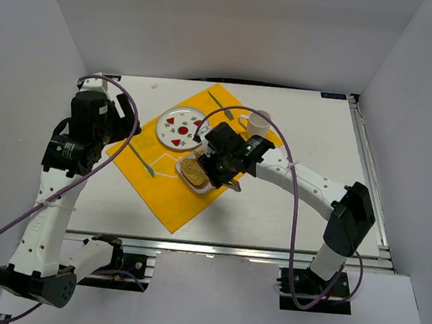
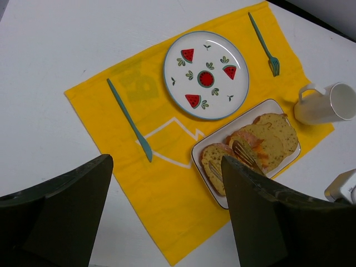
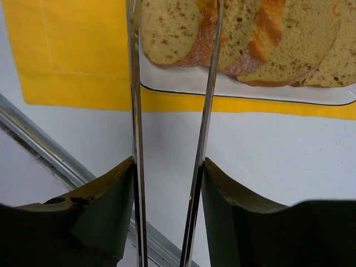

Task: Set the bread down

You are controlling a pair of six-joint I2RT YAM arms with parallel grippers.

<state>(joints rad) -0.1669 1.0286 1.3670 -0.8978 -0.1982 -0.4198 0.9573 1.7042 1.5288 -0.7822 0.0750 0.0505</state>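
Note:
Several bread slices [image 2: 272, 133] lie overlapped in a row on a white rectangular tray [image 2: 196, 157]. My right gripper [image 3: 168, 167] is shut on metal tongs [image 3: 135, 111], squeezing their two arms partway together. The arms reach over the row's left end, and one bread slice [image 3: 178, 28] shows between them. Whether the tips touch it I cannot tell. In the top view the right gripper [image 1: 225, 161] hovers over the tray [image 1: 207, 188]. My left gripper [image 2: 167, 167] is open and empty, high above the yellow placemat [image 2: 167, 211].
A round watermelon-pattern plate [image 2: 206, 75] sits on the placemat behind the tray. A white mug [image 2: 328, 103] stands at the right, a teal knife [image 2: 129, 119] left of the plate and a teal fork [image 2: 264, 44] behind it. A metal rail [image 3: 39, 144] edges the table.

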